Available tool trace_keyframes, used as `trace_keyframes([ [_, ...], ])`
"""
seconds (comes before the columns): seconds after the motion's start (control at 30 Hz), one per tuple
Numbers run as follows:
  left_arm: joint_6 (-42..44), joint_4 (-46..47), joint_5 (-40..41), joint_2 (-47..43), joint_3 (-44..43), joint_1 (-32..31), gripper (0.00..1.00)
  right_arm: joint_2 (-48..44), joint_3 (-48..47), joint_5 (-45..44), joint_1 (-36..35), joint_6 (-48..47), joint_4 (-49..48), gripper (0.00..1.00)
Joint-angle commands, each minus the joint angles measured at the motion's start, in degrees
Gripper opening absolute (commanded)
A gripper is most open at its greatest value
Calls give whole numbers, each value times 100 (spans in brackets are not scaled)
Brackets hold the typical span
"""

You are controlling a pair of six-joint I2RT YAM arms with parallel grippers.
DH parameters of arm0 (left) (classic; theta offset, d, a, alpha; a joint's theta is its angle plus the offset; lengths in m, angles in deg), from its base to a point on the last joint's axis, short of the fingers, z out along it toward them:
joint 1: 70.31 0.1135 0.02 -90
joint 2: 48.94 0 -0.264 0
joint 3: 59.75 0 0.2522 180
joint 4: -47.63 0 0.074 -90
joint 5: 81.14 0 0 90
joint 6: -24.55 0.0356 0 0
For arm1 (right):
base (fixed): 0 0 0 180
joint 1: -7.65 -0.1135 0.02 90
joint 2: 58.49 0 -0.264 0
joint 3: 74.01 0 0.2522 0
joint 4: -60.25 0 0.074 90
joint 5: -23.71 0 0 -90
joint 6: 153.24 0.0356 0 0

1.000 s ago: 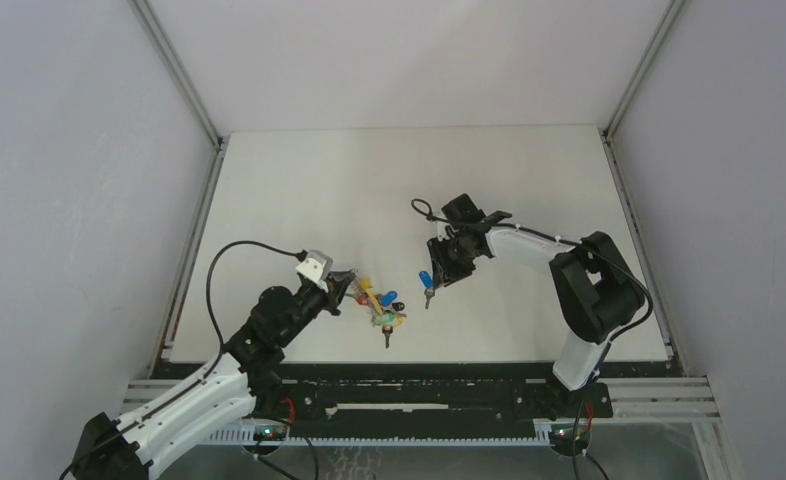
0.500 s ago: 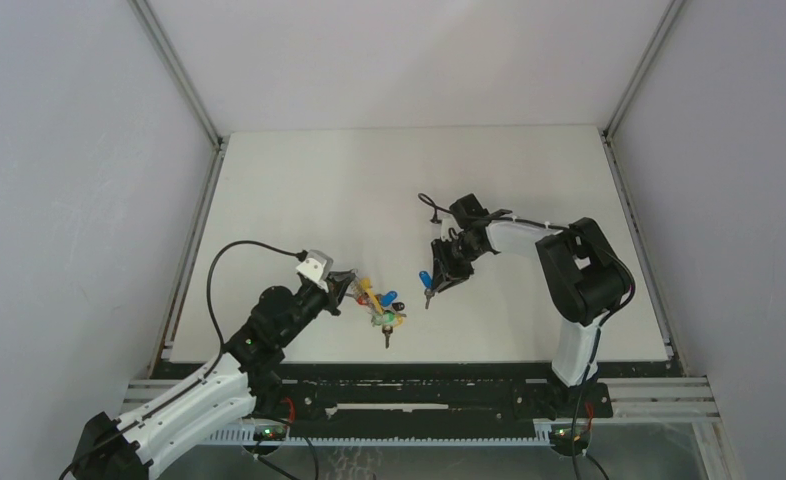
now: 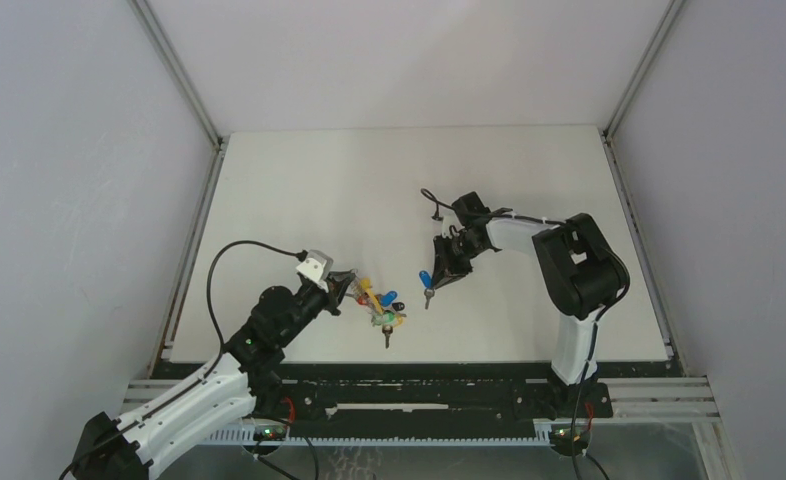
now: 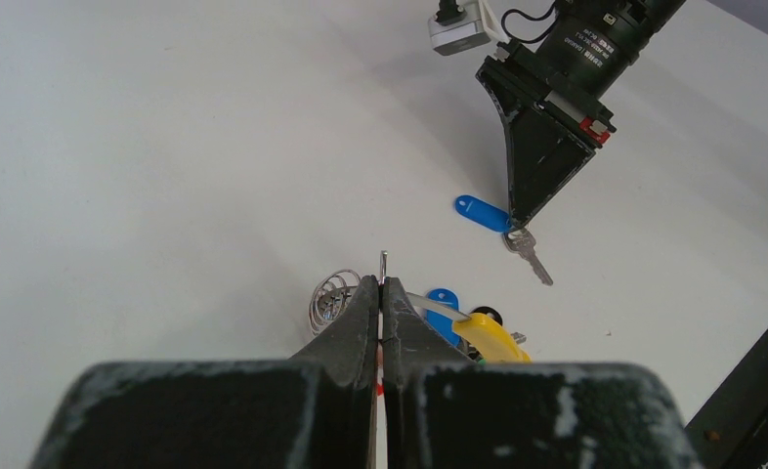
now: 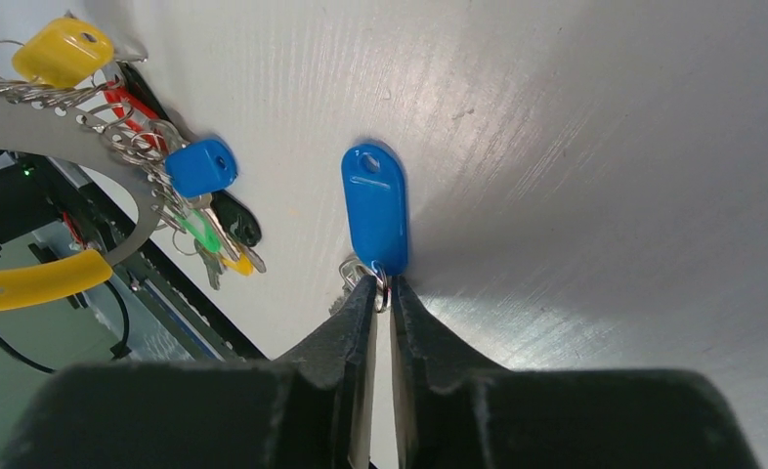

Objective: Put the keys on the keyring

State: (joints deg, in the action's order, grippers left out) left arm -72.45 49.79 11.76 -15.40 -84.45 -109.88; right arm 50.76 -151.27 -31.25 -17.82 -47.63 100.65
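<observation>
Jaws of the left gripper clamp shut on the grey metal keyring with a yellow curved section, several colour-headed keys already strung. Beyond, the right gripper nips the small ring of a loose blue-tagged key, yet to be threaded.

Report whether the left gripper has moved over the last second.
No. The left gripper sits just as far from the table's left rail as before.
</observation>
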Motion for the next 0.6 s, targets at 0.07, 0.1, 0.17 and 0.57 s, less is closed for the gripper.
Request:
trace_keyframes([
  [0.07, -63, 293, 71, -24, -93, 37, 0, -84, -206, 138, 20, -40, -124, 0],
  [0.1, -72, 297, 71, -20, -93, 37, 1, -166, -200, 143, -8, -99, -134, 0],
  [0.17, -79, 319, 69, -8, -88, 37, 0, -365, -167, 59, -84, -248, -141, 0],
  [0.57, -72, 229, 62, -223, -91, 37, 0, -2229, 632, -1514, -1019, -1050, -919, 0],
])
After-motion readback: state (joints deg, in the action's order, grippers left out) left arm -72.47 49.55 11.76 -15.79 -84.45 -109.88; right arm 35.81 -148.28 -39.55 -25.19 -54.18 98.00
